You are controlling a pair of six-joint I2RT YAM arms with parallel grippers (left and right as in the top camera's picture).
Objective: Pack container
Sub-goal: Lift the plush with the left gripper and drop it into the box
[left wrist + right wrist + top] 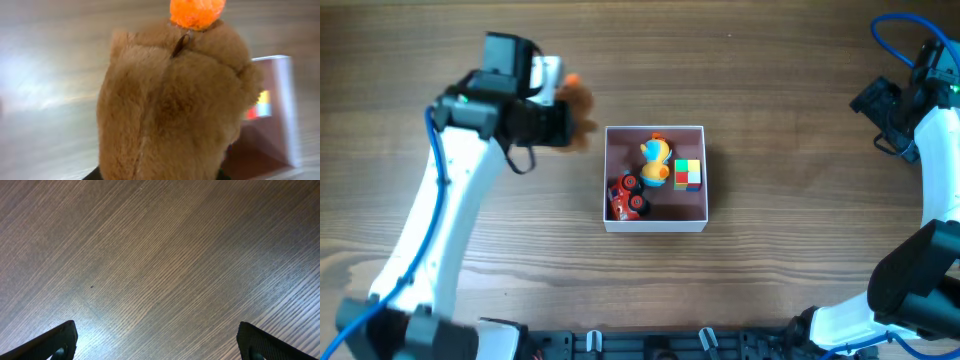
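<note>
Two arms on this one, and only the left is busy. The square shallow box with thin white walls and a dusky pink inside (655, 227) sits near the middle of the wooden table (770, 280). The left gripper (563, 120) hangs just off the box's upper-left corner as the overhead camera sees it, beside the box and not over it. The right gripper (882, 104) is way out at the far right edge, well apart from the box.

The box has no lid and already has three small toys in it. A yellow duck-ish toy with orange and blue bits (656, 160) is near the top middle. A red toy car with black wheels (627, 197) is at the lower left, and a multicoloured cube (687, 175) is at the right, just apart from the duck. The rest of the pink floor is bare. From the left wrist cam you catch one box corner (285, 100) peeking out behind the fur.

The left gripper is clamped on a fluffy brown plush toy with an orange tuft on top (170, 105), which fills about half of the wrist view. The right gripper (157, 332) is spread wide, holding nothing, with only wood grain under it.
</note>
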